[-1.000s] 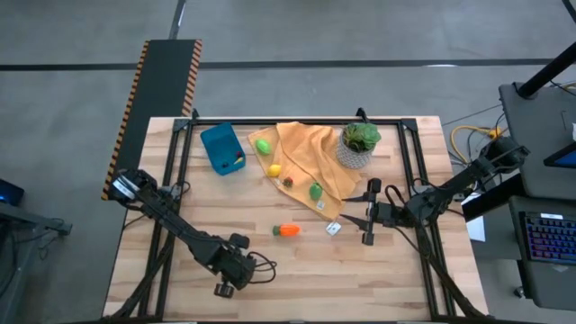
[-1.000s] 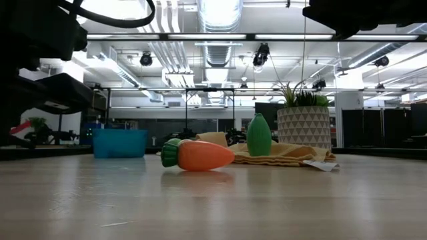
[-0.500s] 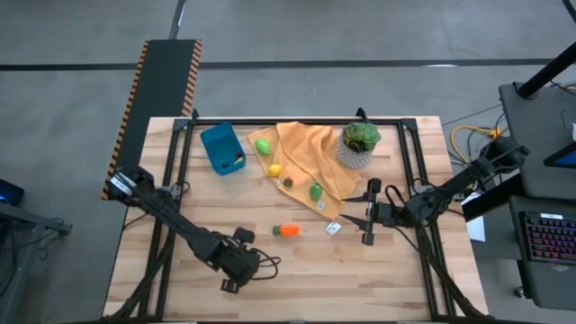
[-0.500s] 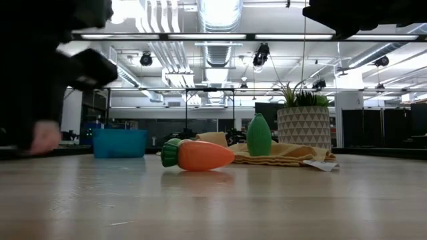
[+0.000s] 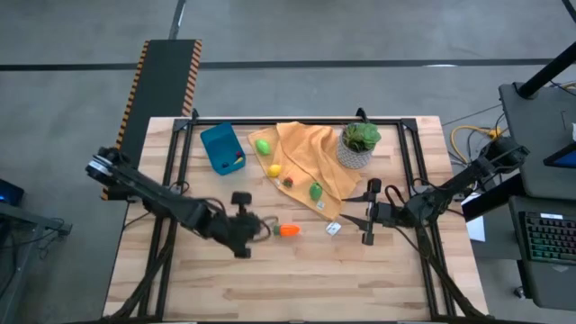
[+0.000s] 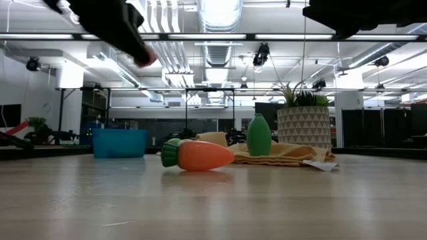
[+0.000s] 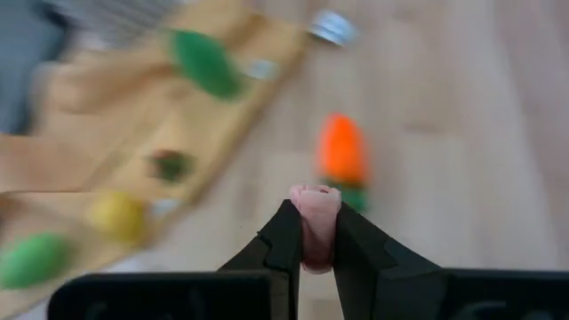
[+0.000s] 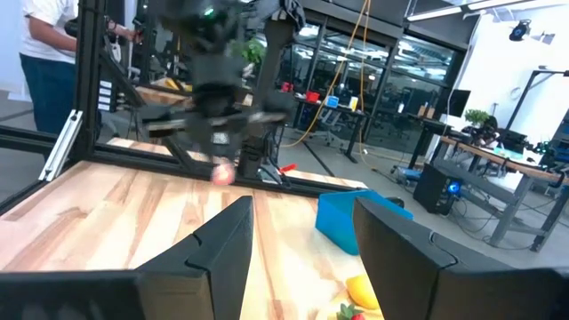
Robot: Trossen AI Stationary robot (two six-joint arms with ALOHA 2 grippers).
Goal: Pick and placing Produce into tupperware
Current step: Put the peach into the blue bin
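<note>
My left gripper [image 5: 258,228] hangs above the table's middle, just left of the orange carrot [image 5: 288,230], shut on a small pink piece of produce [image 7: 316,203]. More produce lies on the orange-yellow cloth [image 5: 306,162]: a green piece [image 5: 263,145], a yellow one [image 5: 274,170], a red one [image 5: 288,181] and another green one [image 5: 316,191]. The blue tupperware [image 5: 221,148] stands at the far left with small pieces in it. My right gripper [image 5: 365,216] waits open at the right, holding nothing. My left gripper pinches the pink piece between its two fingertips [image 7: 286,233], and the piece's far end [image 7: 316,196] sticks out past them. The fingers slant down toward the table's right side. The piece is lifted clear of the table [image 6: 145,59].
A potted plant [image 5: 359,144] stands at the cloth's far right corner. A small pale tag [image 5: 333,229] lies right of the carrot. The table's near half [image 5: 297,288] is bare wood. A person [image 8: 49,40] stands beyond the table's left side.
My left gripper has risen from the table's near left part and swung toward the far and right, up to the carrot. It has tipped from pointing steeply down to a slant. It has stayed shut, and the pink piece has been lifted clear with it.
</note>
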